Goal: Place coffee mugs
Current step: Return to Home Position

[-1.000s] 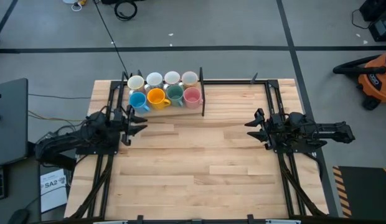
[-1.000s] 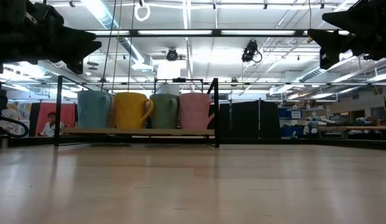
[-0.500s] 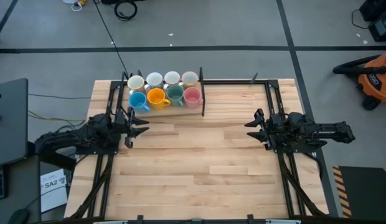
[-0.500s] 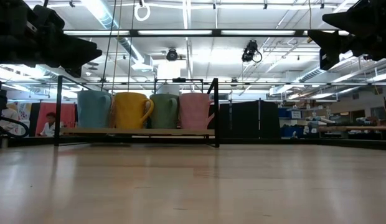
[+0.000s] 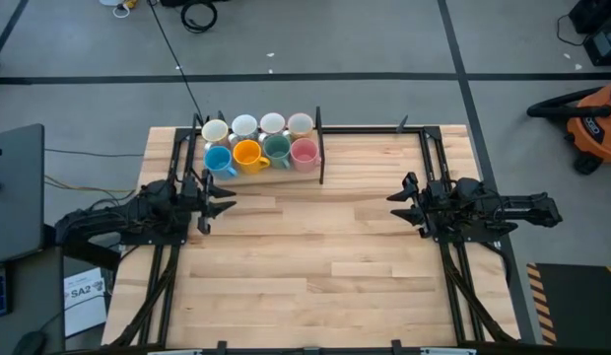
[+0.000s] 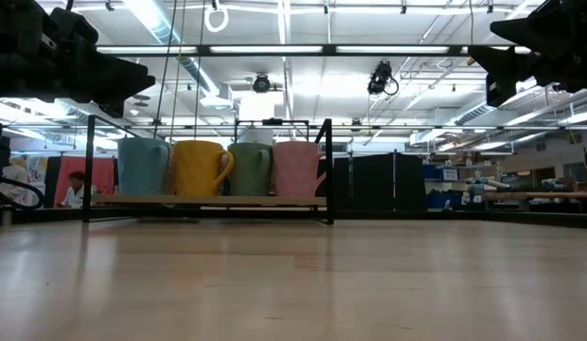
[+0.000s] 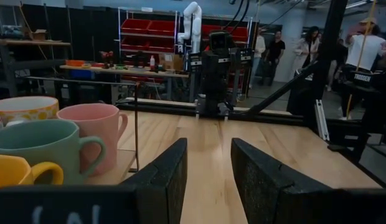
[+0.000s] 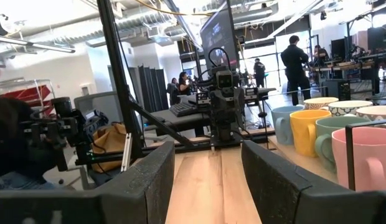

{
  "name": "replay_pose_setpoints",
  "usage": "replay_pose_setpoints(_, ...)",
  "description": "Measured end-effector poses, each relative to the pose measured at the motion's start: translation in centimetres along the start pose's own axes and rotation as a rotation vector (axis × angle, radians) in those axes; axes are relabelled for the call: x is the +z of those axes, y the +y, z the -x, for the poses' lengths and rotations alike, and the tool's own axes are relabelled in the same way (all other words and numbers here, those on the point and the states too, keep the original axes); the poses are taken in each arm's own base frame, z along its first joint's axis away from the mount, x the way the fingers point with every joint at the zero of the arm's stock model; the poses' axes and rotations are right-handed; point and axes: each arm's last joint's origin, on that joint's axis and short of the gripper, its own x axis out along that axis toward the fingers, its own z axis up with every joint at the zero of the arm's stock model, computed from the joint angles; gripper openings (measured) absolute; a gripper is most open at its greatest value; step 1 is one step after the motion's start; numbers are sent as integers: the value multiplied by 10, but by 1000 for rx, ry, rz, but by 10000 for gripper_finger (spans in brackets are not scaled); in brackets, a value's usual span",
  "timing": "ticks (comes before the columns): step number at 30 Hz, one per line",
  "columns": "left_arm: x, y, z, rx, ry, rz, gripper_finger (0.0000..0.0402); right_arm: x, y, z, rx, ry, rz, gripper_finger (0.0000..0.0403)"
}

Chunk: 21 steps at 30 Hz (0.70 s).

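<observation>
All eight coffee mugs (image 5: 276, 148) stand in the rack (image 5: 320, 158); your left gripper (image 5: 225, 200) and right gripper (image 5: 396, 200) hang open, empty. Placing looks finished.

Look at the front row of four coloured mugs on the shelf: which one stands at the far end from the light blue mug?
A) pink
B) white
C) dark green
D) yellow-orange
A: in the high view the row runs from the light blue round ceramic mug to the pink round ceramic mug, with the yellow-orange round ceramic mug and the dark green round ceramic mug between them.
</observation>
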Motion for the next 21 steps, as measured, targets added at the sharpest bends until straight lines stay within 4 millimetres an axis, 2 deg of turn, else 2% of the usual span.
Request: replay_pose_setpoints(21,0,0,0,0,1,7,130,0,0,0,0,0,0,193)
